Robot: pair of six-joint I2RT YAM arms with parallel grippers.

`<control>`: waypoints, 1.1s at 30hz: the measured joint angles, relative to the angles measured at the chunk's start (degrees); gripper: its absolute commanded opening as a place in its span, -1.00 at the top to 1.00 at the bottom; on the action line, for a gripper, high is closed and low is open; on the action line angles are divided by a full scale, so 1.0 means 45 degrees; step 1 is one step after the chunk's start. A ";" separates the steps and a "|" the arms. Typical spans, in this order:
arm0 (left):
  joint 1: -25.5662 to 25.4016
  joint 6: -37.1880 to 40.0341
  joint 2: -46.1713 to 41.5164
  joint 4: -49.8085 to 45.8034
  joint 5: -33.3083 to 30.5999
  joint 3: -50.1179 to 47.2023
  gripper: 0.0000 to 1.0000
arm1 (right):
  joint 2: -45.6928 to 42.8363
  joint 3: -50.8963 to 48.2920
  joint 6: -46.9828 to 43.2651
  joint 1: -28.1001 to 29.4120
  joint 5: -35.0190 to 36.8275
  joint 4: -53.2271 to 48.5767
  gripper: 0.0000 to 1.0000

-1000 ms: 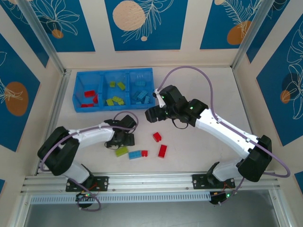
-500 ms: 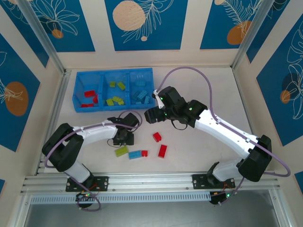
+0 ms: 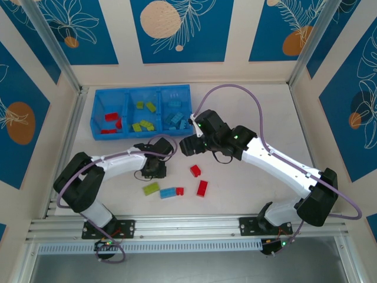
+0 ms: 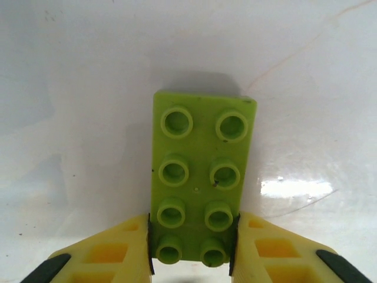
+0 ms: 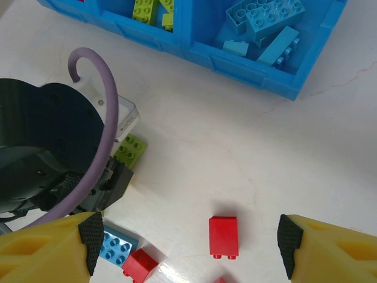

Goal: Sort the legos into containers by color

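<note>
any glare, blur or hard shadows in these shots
Left wrist: the lime green lego is sharp, with a bright glare patch on the table to its right and a soft shadow at its far end. Right wrist: the red lego in the lower middle and the blue tray are crisp, with faint shadows. Top external: even light, no glare, shadows faint.

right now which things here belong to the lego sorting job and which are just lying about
job: green lego gripped by left gripper; loose green lego, light blue lego, red legos; blue tray; open right gripper
not the job: purple cable, wall panels, metal rail
</note>
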 measured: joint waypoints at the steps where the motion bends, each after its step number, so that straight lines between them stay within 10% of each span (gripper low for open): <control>1: 0.0019 0.0000 -0.0277 -0.0034 -0.0024 0.0005 0.61 | 0.0000 0.0000 0.0015 0.0005 0.0000 0.0005 -0.59; 10: 0.2210 0.0899 -0.2807 -0.0461 -0.1127 0.2113 0.55 | -0.0155 0.0000 0.0248 0.0136 0.0185 0.0029 -0.59; 23: 0.6042 0.2807 0.5387 -0.1107 -0.0481 1.1424 -0.12 | -0.0933 -0.0306 0.0729 0.0233 0.0495 -0.0345 -0.60; 33: 0.5688 0.3031 0.2807 -0.1574 0.0403 1.0020 -0.20 | -0.1948 -0.1904 0.1501 0.0034 0.0879 -0.0471 -0.61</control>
